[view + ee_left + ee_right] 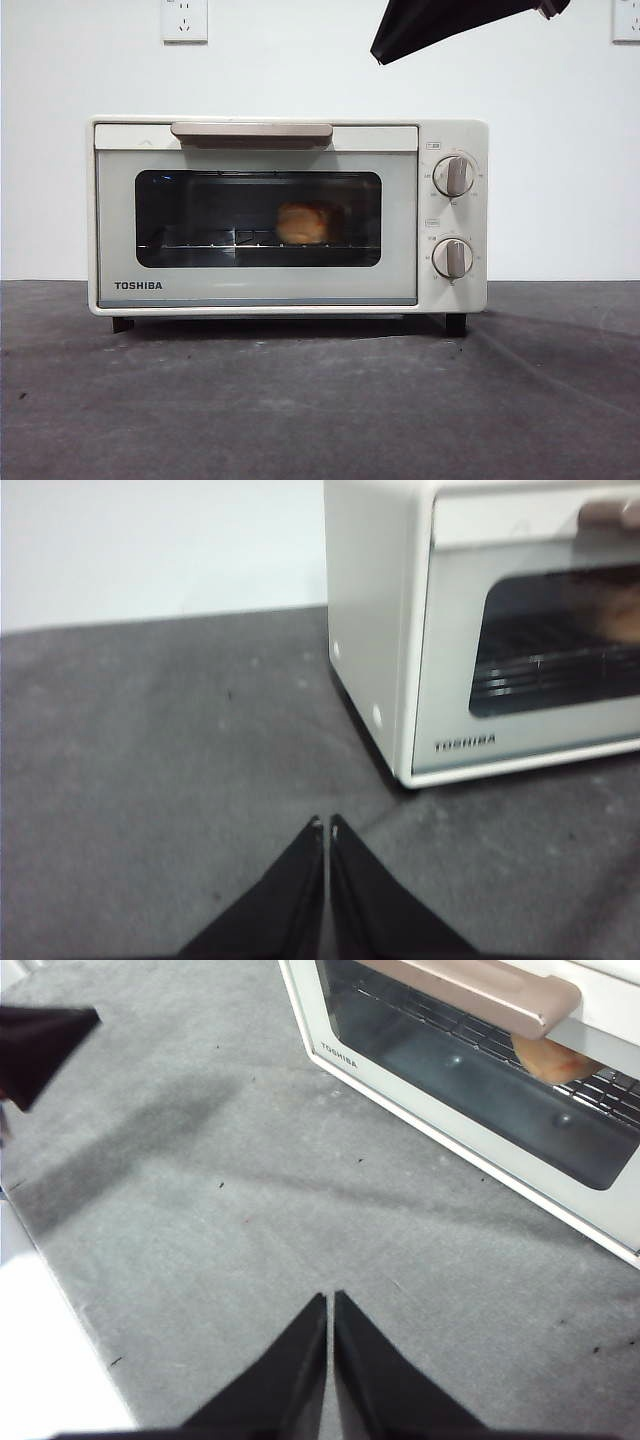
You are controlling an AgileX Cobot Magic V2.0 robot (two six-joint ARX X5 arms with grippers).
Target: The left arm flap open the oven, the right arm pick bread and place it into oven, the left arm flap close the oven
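Front view: we see the whole TOSHIBA toaster oven point(288, 215) from the front, its door shut, the beige bar handle point(251, 133) along the top of the door and two round knobs point(453, 216) on the right panel. A black gripper tip point(440, 22) shows at the top edge; it is the right arm's.
Left wrist view: only here we see the plain side wall of the oven point(480, 630). The left gripper point(326, 827) is over the dark table mat point(160, 760), near the oven's front corner but apart from it, its jaws closed and holding nothing.
Right wrist view: we look down through the door glass. The right gripper point(330, 1301) is above the mat in front of the oven, jaws together and empty.
Inside the oven: the bread point(304, 222) lies on the wire rack point(200, 242), behind the glass, a little right of the middle.
Bread look: golden-orange and lumpy; the dark glass makes it dim.
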